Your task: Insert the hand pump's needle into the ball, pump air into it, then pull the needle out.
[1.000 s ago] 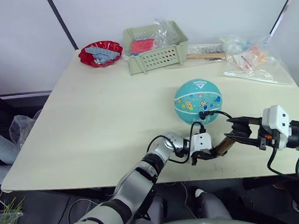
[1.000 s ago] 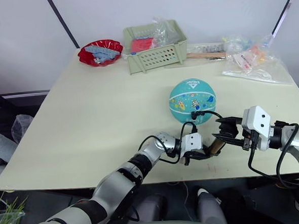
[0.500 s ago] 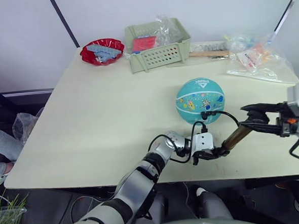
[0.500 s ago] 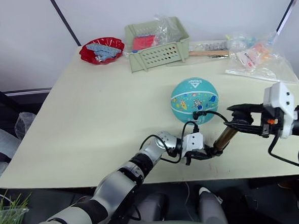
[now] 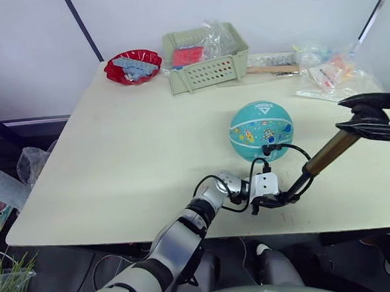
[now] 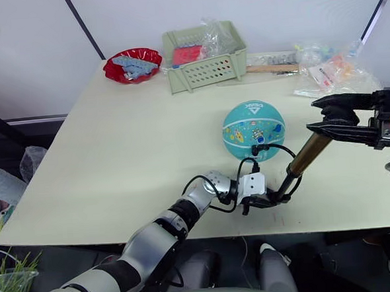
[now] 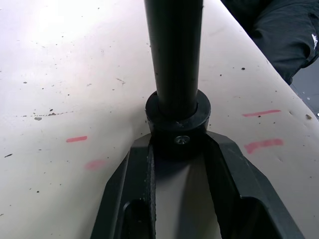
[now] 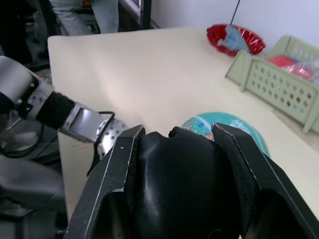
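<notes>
— Two grippers on one hand pump (image 5: 320,159)?
— Yes. It slants over the counter's (image 5: 116,157) near edge, bronze-gold barrel, black caps. The left gripper (image 5: 280,199) has its fingers (image 7: 130,199) closed on the black base collar low by the counter; the right gripper (image 6: 339,119) clasps the black top handle, raised at the right.

— And the ball (image 5: 261,131)?
— Teal, round, white lines, small cartoon prints, white triangle logo on top. It sits on the counter just behind the pump's base.

— The hose?
— A thin black hose (image 5: 288,147) loops to a small black fitting on the ball's near side; the needle (image 5: 266,150) itself is too small to make out.
</notes>
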Available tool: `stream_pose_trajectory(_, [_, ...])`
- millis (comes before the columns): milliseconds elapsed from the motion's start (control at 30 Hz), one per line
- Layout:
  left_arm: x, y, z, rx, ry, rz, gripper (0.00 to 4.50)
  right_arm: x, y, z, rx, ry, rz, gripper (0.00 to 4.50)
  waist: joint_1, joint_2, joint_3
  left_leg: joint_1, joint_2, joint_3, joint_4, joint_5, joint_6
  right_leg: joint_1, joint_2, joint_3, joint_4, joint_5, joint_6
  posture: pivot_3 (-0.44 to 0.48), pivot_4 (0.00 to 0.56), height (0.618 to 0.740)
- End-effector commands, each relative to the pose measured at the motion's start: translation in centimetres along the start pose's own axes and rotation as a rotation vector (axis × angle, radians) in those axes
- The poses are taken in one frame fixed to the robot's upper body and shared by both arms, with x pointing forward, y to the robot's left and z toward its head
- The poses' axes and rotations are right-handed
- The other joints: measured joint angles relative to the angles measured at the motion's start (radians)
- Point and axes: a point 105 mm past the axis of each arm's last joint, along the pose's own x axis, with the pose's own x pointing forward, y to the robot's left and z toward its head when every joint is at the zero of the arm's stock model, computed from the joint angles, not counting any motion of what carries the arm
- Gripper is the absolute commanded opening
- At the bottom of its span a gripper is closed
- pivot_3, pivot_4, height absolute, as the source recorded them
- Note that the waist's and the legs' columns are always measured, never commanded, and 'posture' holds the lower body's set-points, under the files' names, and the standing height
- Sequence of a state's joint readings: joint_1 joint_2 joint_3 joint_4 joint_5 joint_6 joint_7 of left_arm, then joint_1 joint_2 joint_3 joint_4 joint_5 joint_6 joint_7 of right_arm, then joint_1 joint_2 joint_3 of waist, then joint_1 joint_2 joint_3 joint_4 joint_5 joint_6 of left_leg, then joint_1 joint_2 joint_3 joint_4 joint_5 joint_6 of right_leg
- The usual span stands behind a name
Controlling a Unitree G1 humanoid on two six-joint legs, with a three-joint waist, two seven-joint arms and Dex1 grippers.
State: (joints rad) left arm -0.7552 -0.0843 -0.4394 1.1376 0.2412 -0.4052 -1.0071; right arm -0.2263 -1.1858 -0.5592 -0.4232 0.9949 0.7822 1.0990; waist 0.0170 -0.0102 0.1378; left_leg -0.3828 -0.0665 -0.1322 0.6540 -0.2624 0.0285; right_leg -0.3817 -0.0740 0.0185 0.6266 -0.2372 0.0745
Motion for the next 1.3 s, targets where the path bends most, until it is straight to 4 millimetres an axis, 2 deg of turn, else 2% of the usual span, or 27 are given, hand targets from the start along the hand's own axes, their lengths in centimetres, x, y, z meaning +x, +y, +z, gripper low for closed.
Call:
stream_pose_trajectory(33, [-0.4,-2.1,-4.0,-0.085,0.143,-0.060,0.98,-0.3,0.2,1.4,-0.071,-0.019,-0.017,1.63,0.000,0.000,0.000,0.000,0.000,0.000,0.000,0.000,0.000,0.000,0.000,0.000,0.000,0.000,0.000,0.000,0.150,0.740])
stream_pose_trajectory(100, [-0.4,-2.1,-4.0,-0.085,0.142,-0.060,0.98,0.5,0.5,-0.8,-0.048,0.032,0.001,1.63,0.000,-0.001,0.000,0.000,0.000,0.000,0.000,0.000,0.000,0.000,0.000,0.000,0.000,0.000,0.000,0.000,0.150,0.740])
stream_pose_trajectory(233, [-0.4,-2.1,-3.9,-0.085,0.140,-0.060,0.98,1.5,1.1,-3.2,-0.002,0.051,0.035,1.63,-0.001,-0.002,-0.001,0.002,0.000,0.000,0.000,0.000,0.000,0.001,0.000,0.000,0.000,0.000,0.000,0.000,0.150,0.740])
stream_pose_trajectory(367, [-0.5,-2.1,-4.0,-0.086,0.141,-0.056,0.98,3.5,2.5,-8.0,0.050,0.075,0.057,1.63,-0.003,-0.009,-0.005,0.004,0.001,0.000,0.000,0.000,0.000,0.003,0.002,0.000,0.000,0.000,0.001,0.000,0.150,0.740])
stream_pose_trajectory(533, [-0.5,-2.0,-4.0,-0.086,0.142,-0.053,0.98,4.9,3.4,-11.3,0.055,0.101,0.056,1.63,-0.005,-0.012,-0.009,0.005,0.001,0.000,0.000,0.000,0.000,0.004,0.002,0.001,0.000,-0.001,0.003,0.000,0.150,0.740])
stream_pose_trajectory(700, [-0.5,-2.0,-4.0,-0.085,0.142,-0.053,0.98,5.3,3.3,-14.0,0.023,0.133,0.011,1.63,-0.005,-0.013,-0.010,0.006,0.002,0.000,0.000,0.000,0.000,0.004,0.003,0.001,0.001,-0.001,0.002,0.000,0.150,0.740])
stream_pose_trajectory(900, [-0.4,-2.1,-3.9,-0.082,0.139,-0.056,0.98,5.2,3.1,-14.2,0.001,0.119,-0.007,1.63,-0.004,-0.012,-0.010,0.006,0.001,0.000,0.000,0.000,0.000,0.004,0.003,0.001,0.001,0.000,0.001,0.000,0.150,0.740])
stream_pose_trajectory(1033, [-0.4,-2.1,-3.9,-0.081,0.139,-0.058,0.98,4.5,2.1,-12.0,-0.017,0.051,-0.044,1.63,-0.003,-0.011,-0.010,0.006,0.001,0.000,0.000,0.000,0.000,0.004,0.003,0.001,0.001,0.000,0.001,0.000,0.150,0.740])
stream_pose_trajectory(1300, [-0.4,-2.0,-3.9,-0.084,0.141,-0.058,0.98,1.2,0.4,-3.7,-0.096,-0.041,-0.032,1.63,0.000,0.000,-0.001,0.003,0.000,0.000,0.000,0.000,0.000,0.002,0.002,0.000,0.000,0.000,0.000,0.000,0.150,0.740])
